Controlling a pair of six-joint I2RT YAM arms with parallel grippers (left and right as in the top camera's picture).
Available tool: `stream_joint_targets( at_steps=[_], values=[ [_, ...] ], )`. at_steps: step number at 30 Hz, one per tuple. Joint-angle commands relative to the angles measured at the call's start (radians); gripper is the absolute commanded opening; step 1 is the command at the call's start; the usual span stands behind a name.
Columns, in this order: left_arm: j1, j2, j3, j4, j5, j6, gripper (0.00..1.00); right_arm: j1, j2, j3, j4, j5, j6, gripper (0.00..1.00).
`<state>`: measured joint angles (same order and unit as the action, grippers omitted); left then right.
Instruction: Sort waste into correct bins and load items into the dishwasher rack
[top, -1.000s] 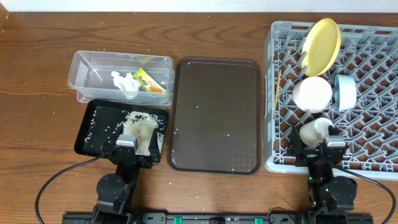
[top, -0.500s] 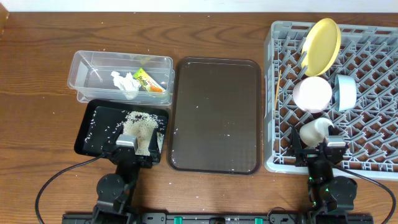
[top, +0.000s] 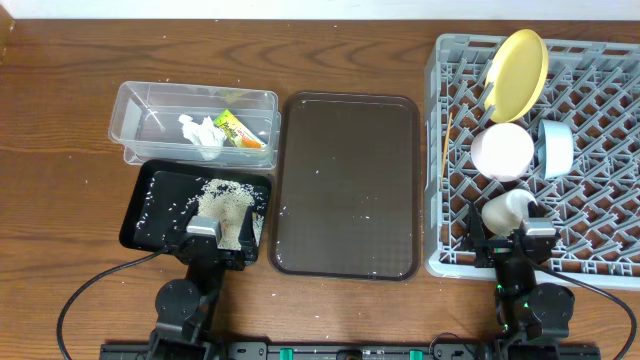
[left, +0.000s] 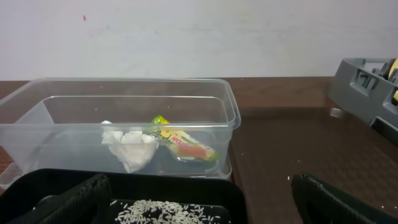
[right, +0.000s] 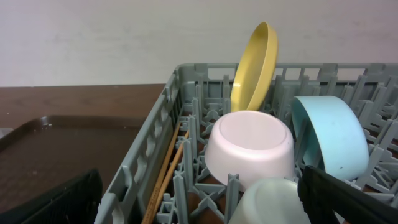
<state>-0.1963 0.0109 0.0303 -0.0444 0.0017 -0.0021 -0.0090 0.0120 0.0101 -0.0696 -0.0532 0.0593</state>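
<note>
The clear tub (top: 195, 122) holds the crumpled white tissue (top: 200, 133) and the green-yellow wrapper (top: 240, 130); both also show in the left wrist view, tissue (left: 130, 146) and wrapper (left: 183, 144). The black tray (top: 150, 205) holds a pile of rice (top: 225, 205). The grey rack (top: 600, 150) holds the yellow plate (top: 518, 72) upright, the white bowl (top: 502, 150), the blue bowl (top: 556, 148) and the chopsticks (top: 447, 145). My left gripper (left: 202, 208) is open and empty at the black tray's near edge. My right gripper (right: 199, 205) is open and empty at the rack's near edge.
A dark brown serving tray (top: 348, 185) with a few rice grains lies between the bins and the rack. A cream cup (top: 508, 210) lies in the rack just in front of my right gripper.
</note>
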Motion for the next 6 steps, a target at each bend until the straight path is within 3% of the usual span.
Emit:
stream_joint_targets(
  at_steps=[1, 6],
  values=[
    [0.005, -0.007, -0.026, -0.026, -0.002, 0.006, 0.95, -0.005, -0.006, -0.005, 0.002, -0.004, -0.005, 0.99],
    [0.005, -0.007, -0.026, -0.026, -0.002, 0.006, 0.95, -0.005, -0.006, -0.005, 0.002, -0.004, -0.005, 0.99]
  ],
)
